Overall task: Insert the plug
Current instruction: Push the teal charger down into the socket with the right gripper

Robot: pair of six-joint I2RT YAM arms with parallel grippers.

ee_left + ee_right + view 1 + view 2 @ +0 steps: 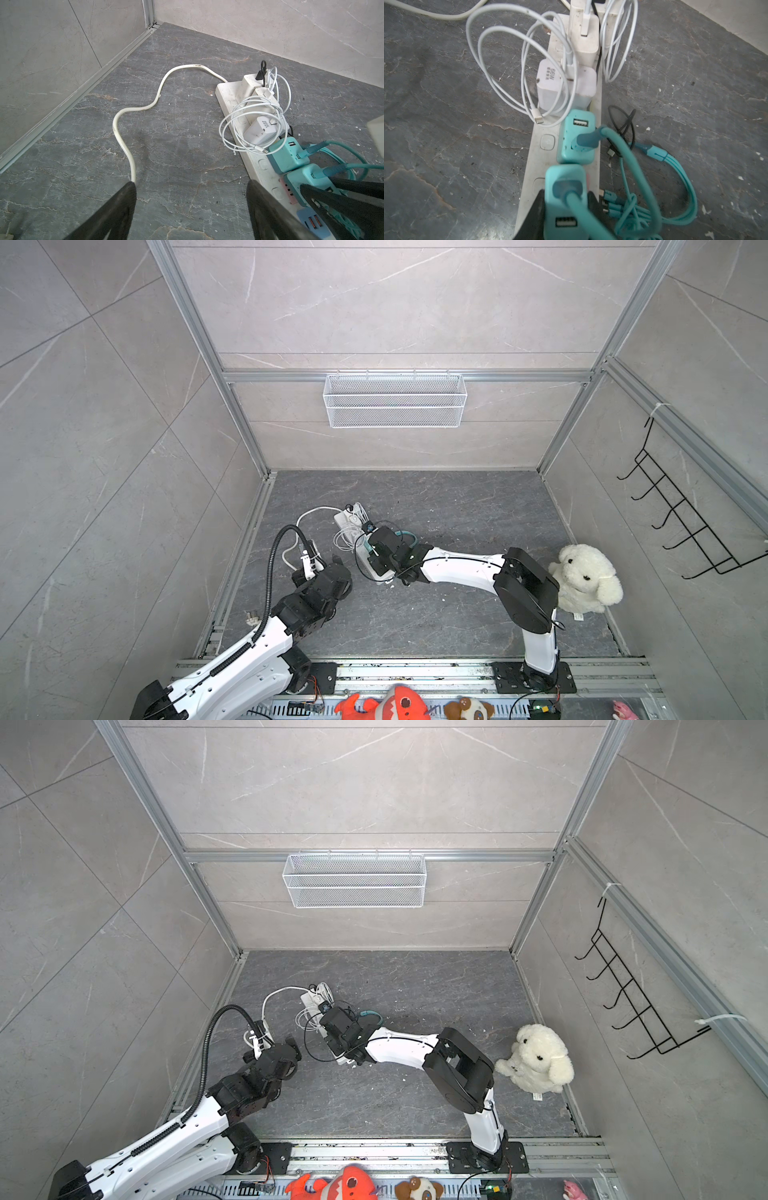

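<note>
2 arm bases, bolted to the near rail (415, 672). An orange plush (401, 703) and a brown plush (468, 709) lie on its near side.

1 floor (457, 614), dark stone, closed on three sides by aluminium-framed panels. It is bare between rail and arms, and bare from the strip's far end to the back wall.

1 white plush dog (585, 572), against the right-wall edge, just beside the right arm's elbow.

1 left gripper (190, 185), jaws spread wide with nothing between them, over bare floor. It sits between the white mains cord (158, 97) and the strip's long edge.

1 right gripper (566, 192), pinching the teal plug (556, 207), one finger on each flank.

1 teal plug, upright over the middle stretch of the power strip (537, 158). I cannot tell whether its prongs are seated.

1 power strip holding, near to far:
- a blue adapter (309, 224)
- the held plug
- a second teal adapter (564, 133), just beside the held plug
- a white "66W" charger (548, 87)
- further white chargers under looped white cable (500, 83)

A teal multi-head cable (685, 187) and a black cable (623, 116) lie on the floor along the strip's side.

1 mesh basket (395, 406), hung on the back-wall rail, showing only bare mesh inside.

1 black hook rack (685, 522), on the right wall.
</note>
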